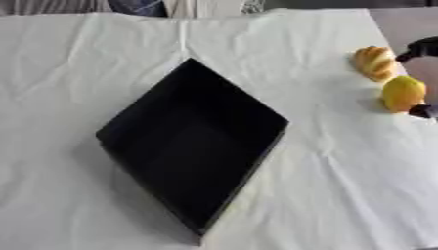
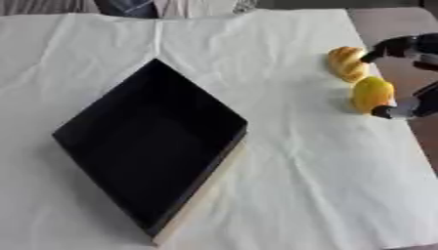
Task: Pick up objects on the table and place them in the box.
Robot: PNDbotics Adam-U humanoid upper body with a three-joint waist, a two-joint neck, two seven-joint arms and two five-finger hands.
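A black open box (image 1: 192, 141) lies askew in the middle of the white cloth, and I see nothing inside it. At the right edge a golden ridged bread roll (image 2: 346, 63) lies just behind a yellow lemon (image 2: 372, 94). My right hand (image 2: 423, 101) comes in from the right and is open. One dark finger (image 2: 392, 47) reaches past the roll's right end, and another fingertip (image 2: 390, 112) sits at the lemon's lower right side. I cannot tell whether that fingertip touches the lemon. My left hand shows in neither view.
A creased white cloth (image 1: 342, 185) covers the table. The cloth's right edge (image 2: 402, 136) runs close behind the lemon and roll, with bare tabletop beyond it. Fabric shapes show at the far edge.
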